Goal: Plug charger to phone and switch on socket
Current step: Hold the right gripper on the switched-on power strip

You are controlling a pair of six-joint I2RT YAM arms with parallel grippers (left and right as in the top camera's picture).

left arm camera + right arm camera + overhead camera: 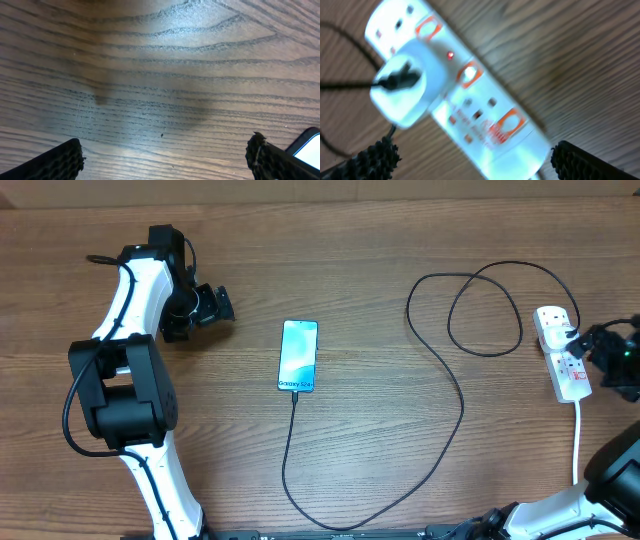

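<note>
The phone point(298, 355) lies mid-table with its light blue screen lit; its corner shows in the left wrist view point(307, 147). The charger cable point(440, 395) runs from the phone's near end, loops right and reaches the white socket strip point(562, 358) at the right edge. In the right wrist view a white adapter point(405, 85) with the black cable sits plugged in the socket point(485, 110), and a small red light glows beside it. My right gripper point(472, 160) is open, above the strip's right side. My left gripper point(165, 160) is open and empty over bare wood, left of the phone.
The socket's white lead point(578, 435) runs toward the table's front. My right arm's base point(437, 531) sits at the front right, my left arm's base point(246, 533) at the front left. The table top is wood grain all round.
</note>
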